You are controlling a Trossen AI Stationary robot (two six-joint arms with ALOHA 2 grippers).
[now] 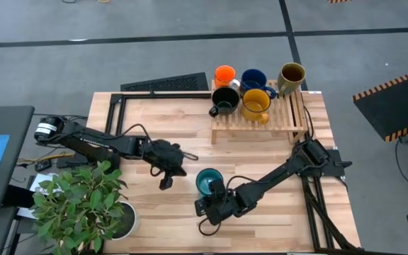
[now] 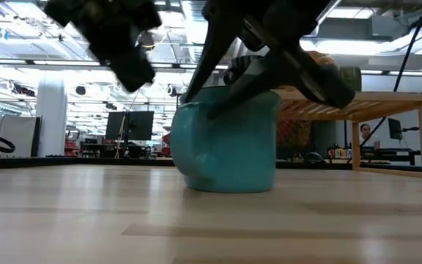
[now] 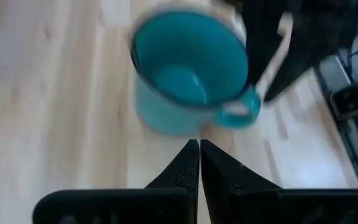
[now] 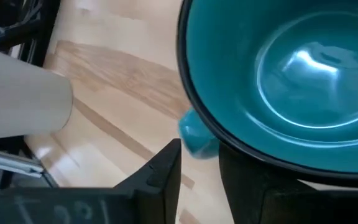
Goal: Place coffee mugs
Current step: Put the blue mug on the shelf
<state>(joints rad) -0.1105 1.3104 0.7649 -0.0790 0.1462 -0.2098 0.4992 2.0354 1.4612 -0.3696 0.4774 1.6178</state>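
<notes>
The teal mug (image 1: 206,180) stands on the table near its near edge, slightly tilted in the low view (image 2: 226,143). My right gripper (image 1: 216,193) reaches it from the near right and is closing on its handle. My left gripper (image 1: 172,170) is shut and touches nothing. It hovers just left of the mug, and in its wrist view the fingertips (image 3: 199,149) point at the mug (image 3: 188,68). Five more mugs stand on the wooden rack (image 1: 257,124): orange (image 1: 224,74), dark blue (image 1: 252,78), olive-brown (image 1: 292,74), black (image 1: 224,99), yellow (image 1: 256,103). My right gripper (image 4: 199,155) has the teal mug's handle (image 4: 194,138) between its two fingers, just below the rim. The fingers (image 2: 222,99) slant down from above on the mug's near right side. The mug's base (image 2: 229,187) rests on the table, and the mug leans a little.
A potted plant in a white pot (image 1: 115,216) fills the near left corner. A keyboard (image 1: 165,83) lies at the far edge, and a black frame rail (image 1: 112,117) runs along the left side. Bare wood (image 1: 161,120) lies between the rack and the left arm.
</notes>
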